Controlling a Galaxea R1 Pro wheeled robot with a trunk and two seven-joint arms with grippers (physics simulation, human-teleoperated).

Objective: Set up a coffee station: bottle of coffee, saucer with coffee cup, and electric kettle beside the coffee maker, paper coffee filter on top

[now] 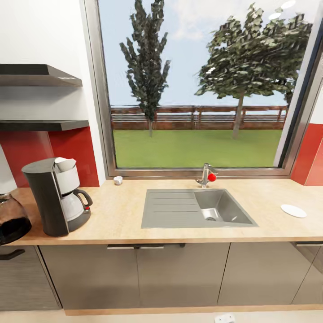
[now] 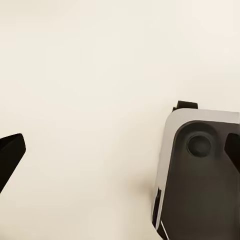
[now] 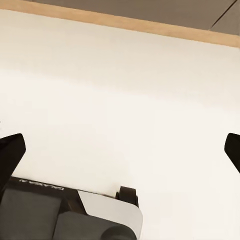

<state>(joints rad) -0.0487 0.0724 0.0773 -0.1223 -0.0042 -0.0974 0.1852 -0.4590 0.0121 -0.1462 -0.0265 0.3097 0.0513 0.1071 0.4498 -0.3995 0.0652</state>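
Currently both grippers hang over floor, fingers (image 3: 11,150) spread, empty. Black-and-white coffee maker (image 1: 57,196) on wooden countertop (image 1: 116,215); small white cup (image 1: 118,180) by window, white saucer (image 1: 293,210) well apart. Risk: cup toppling in wide grasp.

Grey sink (image 1: 197,208) with drainboard sitting recessed in the wooden surface (image 1: 269,224), chrome faucet (image 1: 205,175) with red knob standing just behind the basin. Large window (image 1: 193,89) showing two trees, brown fence, green lawn. Red backsplash (image 1: 74,150) running beside the window frame. Two dark wall shelves (image 1: 40,76) hanging at upper left. Grey cabinet doors (image 1: 179,273) sitting under the surface. Pale floor (image 2: 90,75) lying below.
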